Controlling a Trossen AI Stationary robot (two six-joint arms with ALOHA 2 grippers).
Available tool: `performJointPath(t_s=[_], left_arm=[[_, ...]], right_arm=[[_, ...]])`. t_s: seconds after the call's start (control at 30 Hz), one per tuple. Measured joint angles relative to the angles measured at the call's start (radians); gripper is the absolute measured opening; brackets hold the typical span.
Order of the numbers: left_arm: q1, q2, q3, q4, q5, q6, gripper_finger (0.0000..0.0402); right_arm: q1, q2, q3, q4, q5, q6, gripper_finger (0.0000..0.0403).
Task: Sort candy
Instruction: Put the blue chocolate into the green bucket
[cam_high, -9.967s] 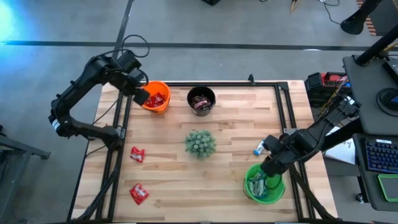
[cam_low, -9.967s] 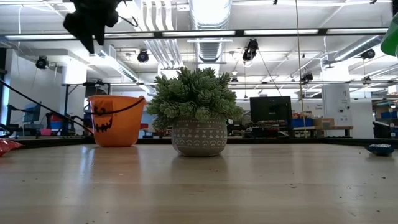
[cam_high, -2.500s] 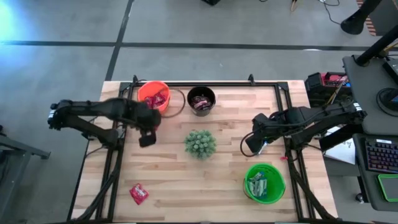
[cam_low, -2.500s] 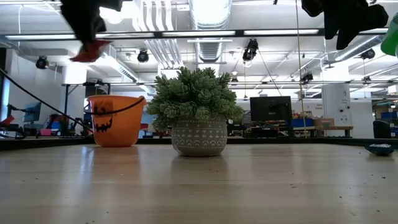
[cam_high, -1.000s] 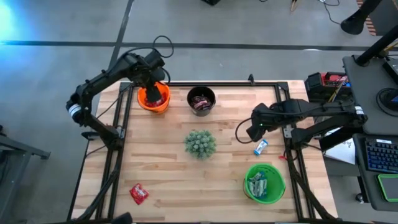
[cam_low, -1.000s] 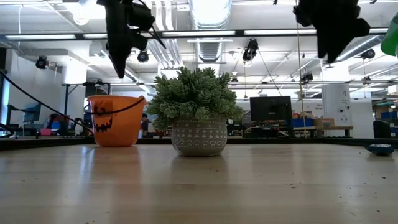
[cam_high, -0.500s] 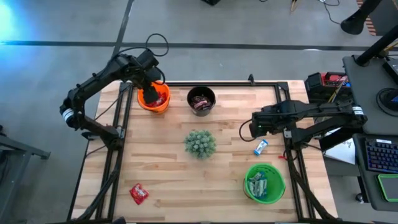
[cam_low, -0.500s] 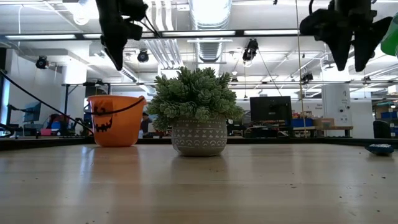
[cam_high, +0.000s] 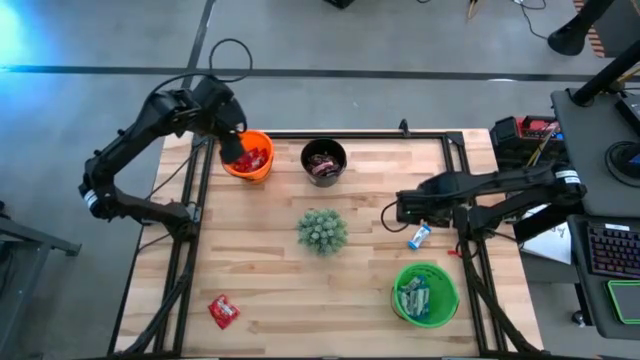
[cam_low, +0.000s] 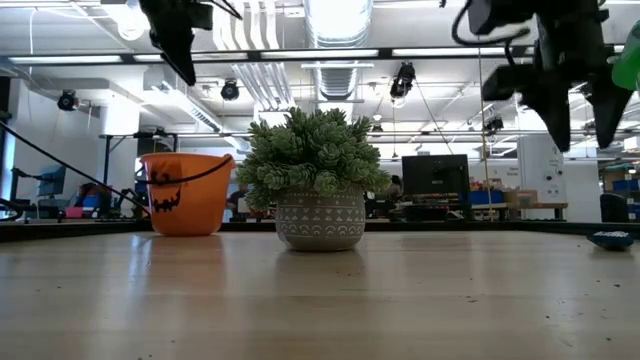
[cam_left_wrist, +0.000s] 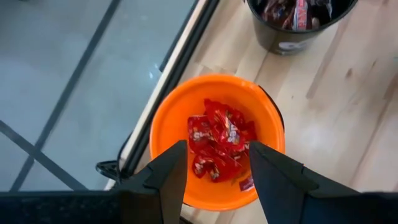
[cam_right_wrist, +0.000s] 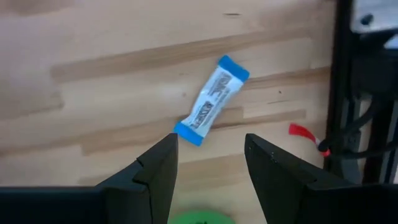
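Observation:
My left gripper (cam_left_wrist: 217, 180) hangs open and empty above the orange bucket (cam_left_wrist: 171, 127), which holds several red candies (cam_left_wrist: 221, 143). In the high view this gripper (cam_high: 232, 148) is at the bucket's far-left rim. My right gripper (cam_right_wrist: 208, 168) points down, open and empty, above the table. A blue-and-white candy (cam_right_wrist: 211, 107) lies flat on the wood just beyond its fingertips. In the high view that candy (cam_high: 419, 236) is just on the near side of my right gripper (cam_high: 405, 212). A red candy (cam_high: 223, 311) lies flat at the near left.
A black bucket (cam_high: 323, 160) with dark candies stands right of the orange bucket (cam_high: 252, 156). A potted spiky green plant (cam_high: 322, 230) sits mid-table. A green bucket (cam_high: 425, 293) with light candies stands at the near right. A black frame rail (cam_high: 462, 190) runs along the table's right edge.
My left gripper has moved slightly toward the table's far edge, tipping a little, still open over the orange bucket. My right gripper has sunk toward the table above the blue-and-white candy and rolled about its own axis, staying open.

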Motion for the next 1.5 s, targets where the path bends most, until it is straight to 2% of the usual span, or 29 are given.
performJointPath(t_s=[0.33, 0.63, 0.87, 1.1, 1.5], left_arm=[[0.0, -0.027, 0.0, 0.005, -0.002, 0.012, 0.0155], [0.0, -0.011, -0.005, 0.007, -0.002, 0.036, 0.0155], [0.0, -0.01, -0.005, 0.007, -0.002, 0.043, 0.0155], [0.0, -0.01, -0.005, 0.004, -0.001, 0.044, 0.0155], [0.0, -0.01, -0.005, 0.004, -0.001, 0.046, 0.0155]], right_arm=[[0.0, 0.0, -0.118, 0.138, -0.012, 0.188, 0.0178], [0.0, 0.0, -0.192, 0.161, -0.013, 0.324, 0.0178], [0.0, 0.0, -0.247, 0.201, -0.027, 0.369, 0.0178], [0.0, 0.0, -0.379, 0.422, -0.048, 0.405, 0.0178], [0.0, 0.005, -0.487, 0.541, -0.057, 0.434, 0.0178]])
